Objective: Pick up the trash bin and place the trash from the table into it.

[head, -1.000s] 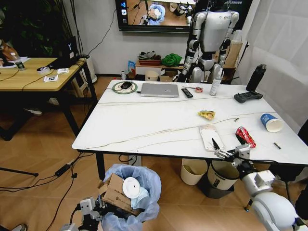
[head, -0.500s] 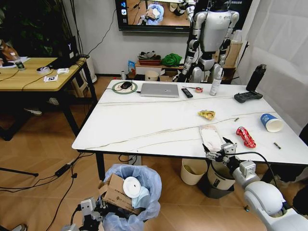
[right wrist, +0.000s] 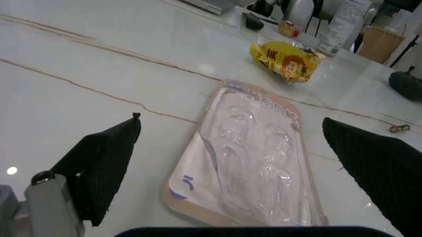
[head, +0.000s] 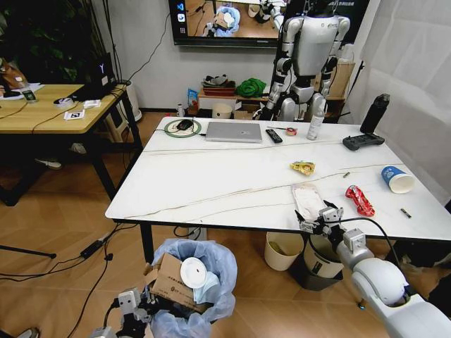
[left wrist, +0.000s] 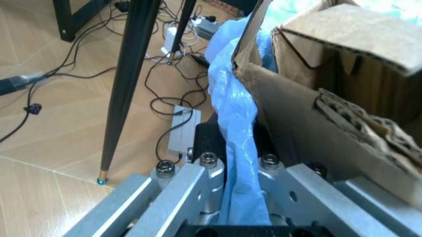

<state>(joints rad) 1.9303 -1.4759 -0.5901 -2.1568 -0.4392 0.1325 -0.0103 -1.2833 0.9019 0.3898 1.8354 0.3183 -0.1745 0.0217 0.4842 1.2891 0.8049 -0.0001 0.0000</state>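
At the lower right of the head view, we hold our right gripper (head: 315, 220) at the near edge of the table (head: 211, 183), its fingers spread wide apart and lined up on either side of the clear flat plastic pack (head: 307, 198). Our right wrist camera shows the same pack (right wrist: 254, 168) lying flat on the white top between the two dark fingers (right wrist: 102, 165), its near edge close to the gripper, with the yellow wrapper (right wrist: 287, 59) just beyond it. At the lower left, our left gripper (head: 134, 313) is clamped on the rim of the trash bin (head: 194, 289), the blue bag pinched between the metal fingers (left wrist: 178, 197), and torn cardboard (head: 169, 282) and a white paper disc (head: 192, 273) already sit inside. We judge the pack to be the piece in hand: it is thin and lies flush, so the fingers should come in low and catch its near edge rather than press down on its face. Farther right on the table lie the crushed red can (head: 359, 200) and the paper cup (head: 398, 179), well apart from the gripper.
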